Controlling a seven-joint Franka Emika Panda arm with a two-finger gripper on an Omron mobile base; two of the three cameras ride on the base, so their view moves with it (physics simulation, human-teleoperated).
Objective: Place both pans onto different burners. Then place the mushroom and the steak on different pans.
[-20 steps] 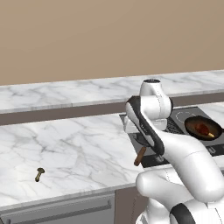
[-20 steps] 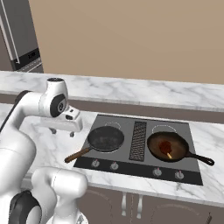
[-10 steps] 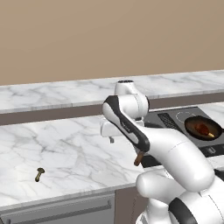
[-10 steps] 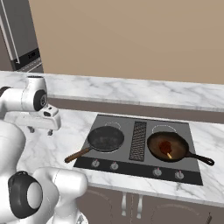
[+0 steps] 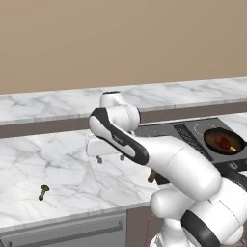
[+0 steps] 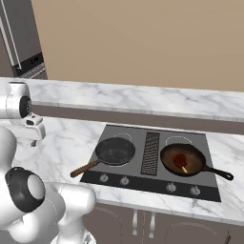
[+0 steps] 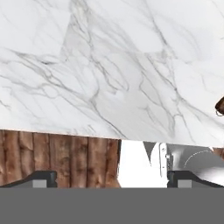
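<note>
The jaws (image 5: 110, 157) stand wide open and hold nothing, hanging over bare marble at the centre left of the left base view, with the two dark fingertips (image 5: 100, 158) pointing down at the bench (image 5: 43, 159). The mushroom (image 5: 43, 192) lies on that bench at the lower left of the same view, well apart from the jaws and near the bench's front edge. In the right base view the dark cooktop (image 6: 155, 161) sits in the middle of the frame with both pans on it. The black pan (image 6: 114, 150) rests on the left side of the cooktop, its brown wooden handle (image 6: 86, 168) running down and left past the cooktop's edge. The pan with the reddish-brown inside (image 6: 183, 159) rests on the right side, its dark handle pointing right, and the steak (image 6: 179, 159) lies inside it. Two thin white burner rings (image 6: 179, 141) show behind the pans, partly covered by them. A row of small round knobs (image 6: 124, 180) lines the cooktop's front edge. In the hand view the white marble covers the upper part of the frame.
</note>
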